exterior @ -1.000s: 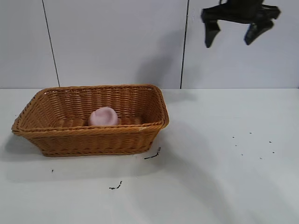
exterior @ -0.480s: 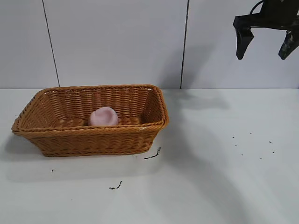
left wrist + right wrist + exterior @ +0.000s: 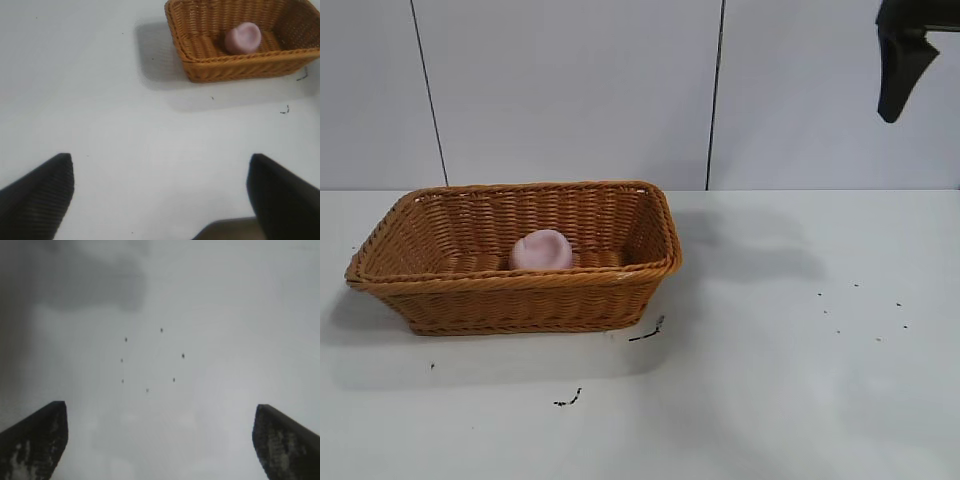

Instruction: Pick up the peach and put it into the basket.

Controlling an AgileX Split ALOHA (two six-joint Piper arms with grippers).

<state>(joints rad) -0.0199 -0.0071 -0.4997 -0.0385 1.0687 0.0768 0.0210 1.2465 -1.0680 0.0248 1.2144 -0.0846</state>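
Note:
The dusty-pink peach (image 3: pixel 541 249) lies inside the orange-brown wicker basket (image 3: pixel 520 295) on the left of the white table; both also show in the left wrist view, the peach (image 3: pixel 243 37) in the basket (image 3: pixel 240 67). My right gripper (image 3: pixel 160 412) is open and empty, high above the table's right side; only one dark finger (image 3: pixel 900 70) shows at the exterior view's top right edge. My left gripper (image 3: pixel 161 165) is open and empty over bare table, well away from the basket, and is out of the exterior view.
The table (image 3: pixel 770 380) is white with small dark specks at the right (image 3: pixel 865 305) and dark crumbs in front of the basket (image 3: pixel 568 400). A panelled grey wall stands behind.
My right gripper has moved to the right, from above the table's middle right to the view's top right edge, open all the while. The peach and basket have not moved.

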